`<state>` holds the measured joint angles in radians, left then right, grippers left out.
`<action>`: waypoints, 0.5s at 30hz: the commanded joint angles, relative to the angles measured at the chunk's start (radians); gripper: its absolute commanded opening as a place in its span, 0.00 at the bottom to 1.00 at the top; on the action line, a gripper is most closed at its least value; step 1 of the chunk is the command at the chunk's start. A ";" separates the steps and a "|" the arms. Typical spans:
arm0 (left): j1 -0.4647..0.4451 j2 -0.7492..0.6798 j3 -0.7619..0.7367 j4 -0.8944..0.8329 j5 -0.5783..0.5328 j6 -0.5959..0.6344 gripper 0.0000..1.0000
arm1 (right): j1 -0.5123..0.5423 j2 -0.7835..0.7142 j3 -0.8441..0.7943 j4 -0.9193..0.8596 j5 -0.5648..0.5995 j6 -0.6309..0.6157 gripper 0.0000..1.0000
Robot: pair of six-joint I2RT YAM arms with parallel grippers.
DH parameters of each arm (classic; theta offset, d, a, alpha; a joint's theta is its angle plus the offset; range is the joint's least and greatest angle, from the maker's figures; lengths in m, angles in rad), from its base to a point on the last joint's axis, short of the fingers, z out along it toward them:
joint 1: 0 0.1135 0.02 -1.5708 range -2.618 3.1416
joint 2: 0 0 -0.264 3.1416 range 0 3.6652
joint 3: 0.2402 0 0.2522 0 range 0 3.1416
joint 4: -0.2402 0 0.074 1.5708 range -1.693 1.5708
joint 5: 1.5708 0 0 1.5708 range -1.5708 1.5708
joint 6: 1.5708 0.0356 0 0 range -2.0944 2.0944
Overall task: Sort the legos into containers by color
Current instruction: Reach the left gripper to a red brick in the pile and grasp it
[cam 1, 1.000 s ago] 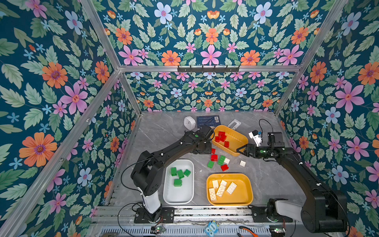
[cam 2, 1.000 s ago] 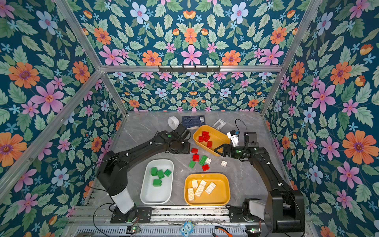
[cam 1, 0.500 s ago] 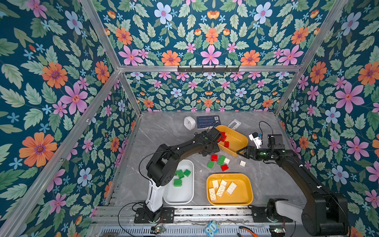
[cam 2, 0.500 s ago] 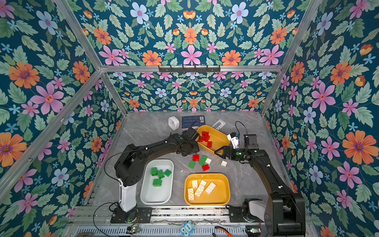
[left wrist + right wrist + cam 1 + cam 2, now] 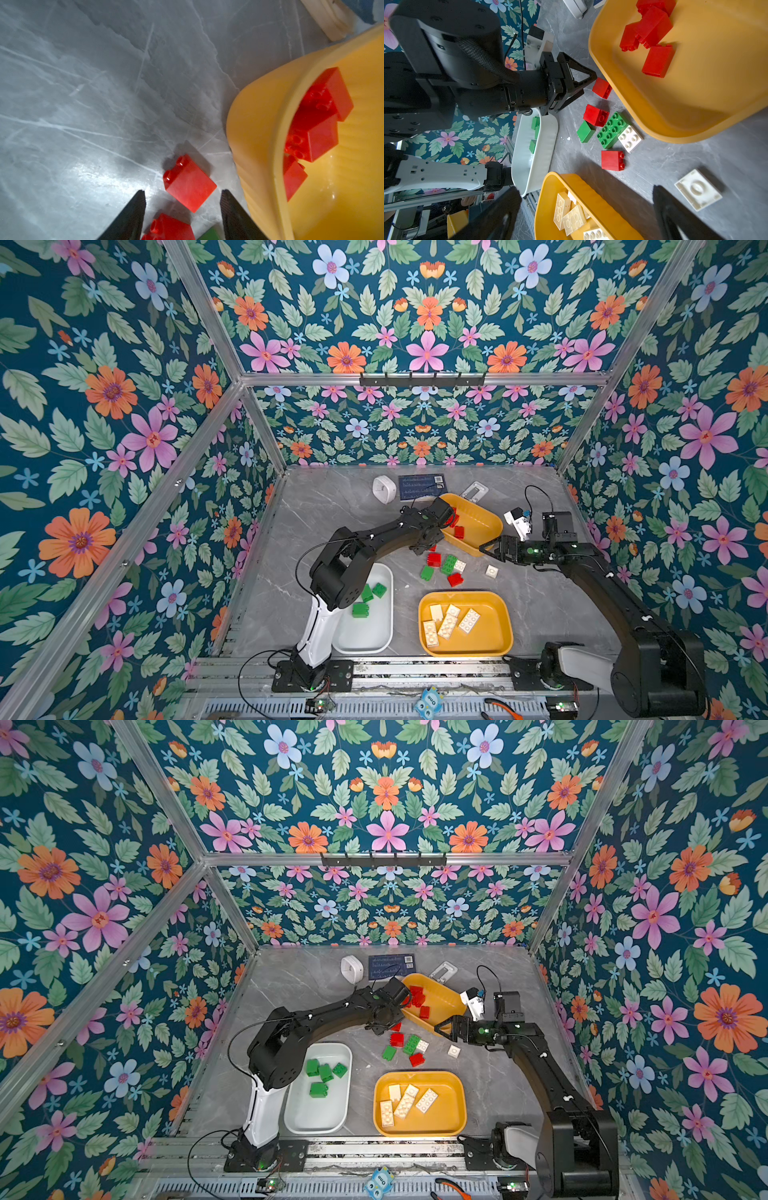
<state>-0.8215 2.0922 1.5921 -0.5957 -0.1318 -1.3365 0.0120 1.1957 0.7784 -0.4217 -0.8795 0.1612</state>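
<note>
We log left arm (image 5: pixel 374 537) and right arm (image 5: pixel 623 605): matte black links, white lower segments (image 5: pixel 318 630), thin black cable loops (image 5: pixel 297 572), green wrist lights (image 5: pixel 530 550). Left gripper (image 5: pixel 588 84): hollow triangular black fingers (image 5: pixel 591 75).

Dark teal floral wallpaper walls (image 5: pixel 124 406), silver aluminium frame bars (image 5: pixel 291 379) along the corners, black hook rail (image 5: pixel 422 381) on the back bar, grey veined marble-look tabletop (image 5: pixel 332 506), bright even light
</note>
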 commanded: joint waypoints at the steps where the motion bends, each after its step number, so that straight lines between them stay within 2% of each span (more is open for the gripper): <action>1: 0.002 0.022 0.018 -0.033 -0.015 -0.053 0.60 | 0.001 -0.002 -0.001 0.011 -0.004 -0.005 0.99; 15: 0.002 0.119 0.112 -0.098 -0.009 -0.081 0.58 | 0.000 0.005 0.004 0.011 -0.005 -0.005 0.99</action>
<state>-0.8200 2.2028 1.6955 -0.6369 -0.1318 -1.4075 0.0120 1.1988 0.7780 -0.4217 -0.8795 0.1608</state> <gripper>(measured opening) 0.584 0.990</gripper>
